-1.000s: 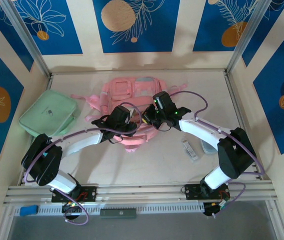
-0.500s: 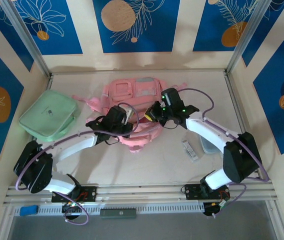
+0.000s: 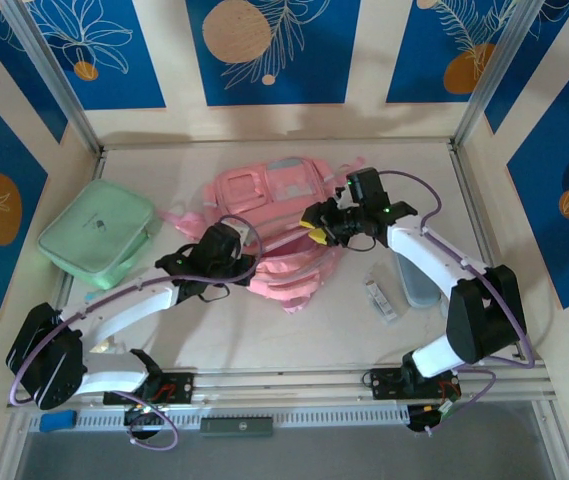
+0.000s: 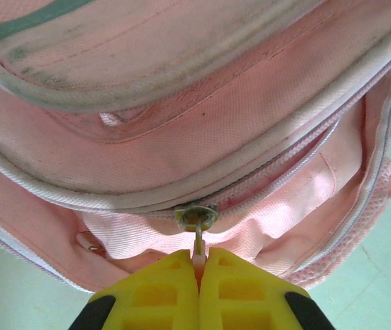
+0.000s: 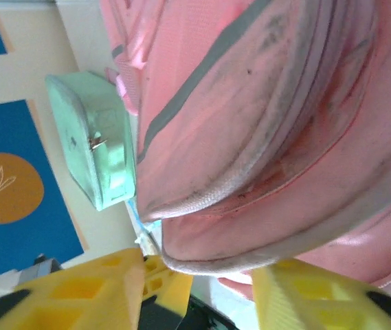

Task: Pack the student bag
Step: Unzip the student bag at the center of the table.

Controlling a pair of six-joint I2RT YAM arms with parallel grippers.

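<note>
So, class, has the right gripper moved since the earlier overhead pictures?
Yes. The right gripper has shifted right and slightly toward the back wall, farther from the mint-green case.

Robot lab cell: rail-edged table (image 3: 294, 338), blue patterned wall panels (image 3: 309, 75).

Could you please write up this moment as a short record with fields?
backpack: pink, lying in the middle, main zip partly open
left pincer: shut on the zip pull
right pincer: open, one finger on either side of the backpack's piped edge
green case: lying flat, left of the backpack
backpack contents: cannot tell
</note>
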